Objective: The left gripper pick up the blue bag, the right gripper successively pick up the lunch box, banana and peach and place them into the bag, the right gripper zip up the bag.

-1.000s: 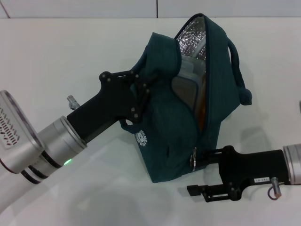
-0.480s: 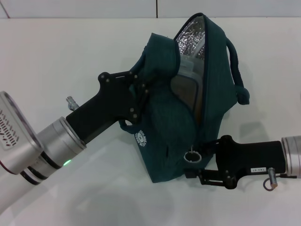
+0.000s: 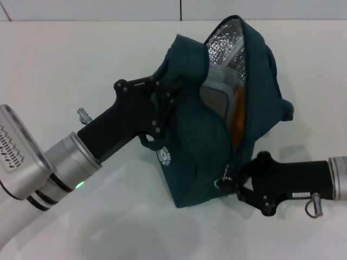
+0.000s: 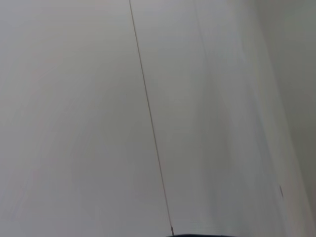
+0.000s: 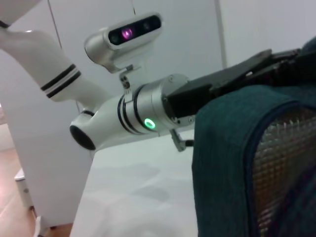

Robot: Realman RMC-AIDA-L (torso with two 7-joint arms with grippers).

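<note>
While left hand [image 3: 162,103] grips blue bag [image 3: 200,146], right hand [image 3: 230,181] pinches its zip

The blue bag [image 3: 217,135] is set at frame centre on the table [image 3: 81,65]. The left gripper [image 3: 162,105] is placed against its left side, the right gripper [image 3: 230,181] at its lower right corner. The lunch box [image 3: 219,95] and something orange [image 3: 237,116] are seen inside the opening.

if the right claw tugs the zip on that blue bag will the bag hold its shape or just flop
Likely floppy: the blue bag is soft fabric that bunches where the left claw pinches its side. The lunch box and something orange inside probably add weight and some stiffness. With the right claw at the zip pull, the mouth would probably drag along unless the left claw resists.
</note>
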